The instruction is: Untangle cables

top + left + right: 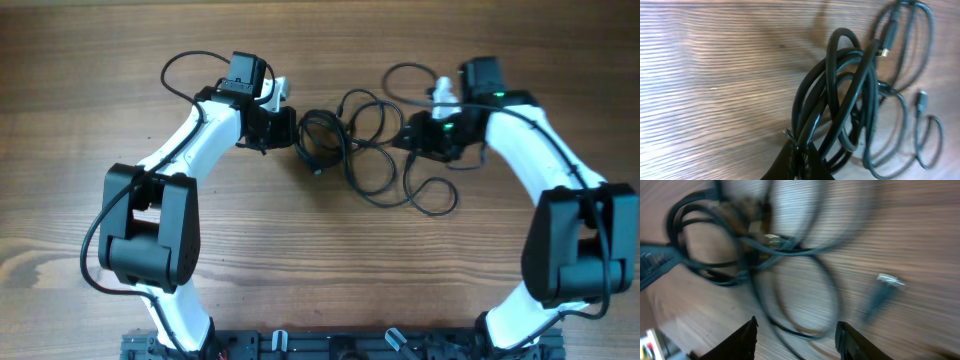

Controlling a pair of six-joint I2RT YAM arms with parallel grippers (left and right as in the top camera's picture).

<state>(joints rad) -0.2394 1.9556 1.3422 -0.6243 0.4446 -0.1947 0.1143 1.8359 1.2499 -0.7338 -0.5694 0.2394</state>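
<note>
Overhead view: both arms rise from the near edge of the table, elbows bent outward and forearms angling inward toward the middle. The left gripper and the right gripper face each other across the cables, which lie in a tangle of loose loops between them on the wood. In the left wrist view, the left gripper is clamped on a tight bundle of loops, and a plug lies farther out. In the blurred right wrist view, the right gripper's fingers stand apart and hold nothing. One loop crosses the table between them, with the tangle beyond.
</note>
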